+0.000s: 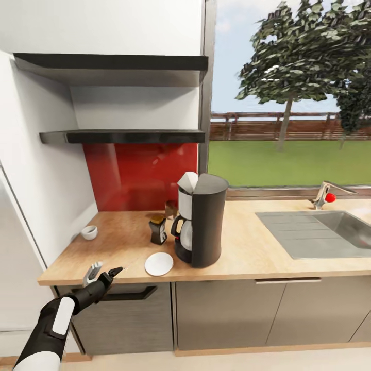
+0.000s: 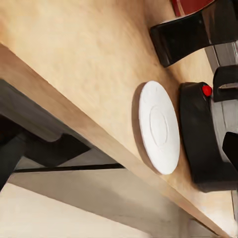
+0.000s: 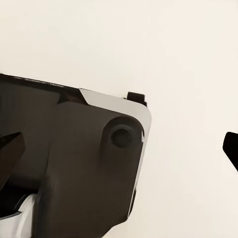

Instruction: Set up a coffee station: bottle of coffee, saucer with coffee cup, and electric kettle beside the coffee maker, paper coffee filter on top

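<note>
While the left arm reaches up from low at the robot's left, forearm angled toward the worktop's front edge, the left gripper hangs just in front of the kitchen countertop at its left end, its 2 fingers spread apart with nothing between them. One finger is light grey, the other dark and pointed toward the saucer.

That saucer lies flat near the front edge, just beside the base of the coffee maker; from the left wrist view the saucer sits close against the coffee maker, bare on top. A white paper filter pokes out of the machine's top. The bottle of coffee stands just left of the carafe, and the bottle shows again beyond the dish. The coffee cup sits well apart, back by the left wall. Above, the kitchen shelf is one of 2 black boards.

On the right wrist view, 2 dark fingertips of the right gripper stand wide apart over a dark robot part and pale floor.
</note>
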